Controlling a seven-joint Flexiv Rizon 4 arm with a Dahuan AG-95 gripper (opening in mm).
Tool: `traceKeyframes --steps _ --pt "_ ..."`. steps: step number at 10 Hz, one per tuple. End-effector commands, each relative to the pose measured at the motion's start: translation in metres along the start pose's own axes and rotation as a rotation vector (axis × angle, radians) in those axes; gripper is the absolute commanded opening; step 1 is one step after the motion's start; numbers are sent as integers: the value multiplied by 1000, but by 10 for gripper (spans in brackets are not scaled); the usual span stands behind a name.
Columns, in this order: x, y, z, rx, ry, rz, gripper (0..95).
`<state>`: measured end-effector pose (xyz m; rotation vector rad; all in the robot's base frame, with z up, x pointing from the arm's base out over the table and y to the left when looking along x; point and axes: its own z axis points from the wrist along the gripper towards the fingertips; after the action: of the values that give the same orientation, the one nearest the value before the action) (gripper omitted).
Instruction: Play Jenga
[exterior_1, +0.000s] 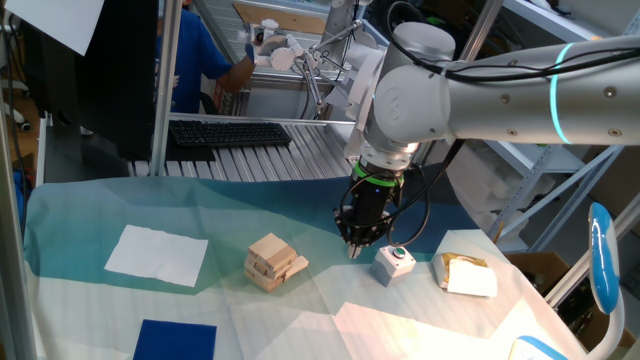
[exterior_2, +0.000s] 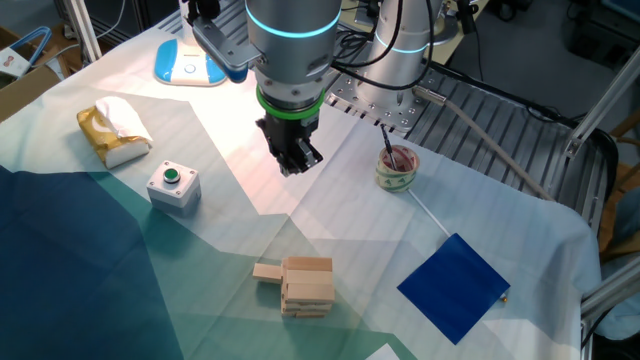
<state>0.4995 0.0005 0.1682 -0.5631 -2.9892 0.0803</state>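
The Jenga (exterior_1: 273, 262) is a small stack of light tan wooden blocks on the cloth-covered table. In the other fixed view the Jenga (exterior_2: 304, 286) shows one block (exterior_2: 267, 272) sticking out sideways from an upper layer. My gripper (exterior_1: 354, 248) hangs above the cloth to the right of the stack, apart from it, with its fingers shut and nothing between them. In the other fixed view my gripper (exterior_2: 293, 165) is well behind the stack, pointing down.
A white cube with a green button (exterior_1: 394, 263) sits just right of the gripper, and a white-and-tan packet (exterior_1: 465, 274) lies further right. A white sheet (exterior_1: 157, 254) and a blue square (exterior_1: 176, 341) lie left. A tape roll (exterior_2: 397, 168) stands near the metal rollers.
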Motion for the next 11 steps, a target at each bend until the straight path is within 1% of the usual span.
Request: traceKeyframes --steps 1,2,3,4,5,6,7,8,9,11 --pt "-1 1 0 -14 8 -6 0" --pt "-1 0 0 -16 10 -8 0" --pt "-1 0 0 -11 16 4 0" --pt "-1 0 0 -8 30 40 0" --pt "-2 0 0 -12 32 61 0" --pt "-2 1 -1 -30 39 103 0" --pt "-3 1 -1 -42 45 129 0" --pt "-4 1 -1 -76 66 195 0" --pt "-5 2 -2 -93 77 240 0" --pt "-10 4 -2 -97 77 270 0"
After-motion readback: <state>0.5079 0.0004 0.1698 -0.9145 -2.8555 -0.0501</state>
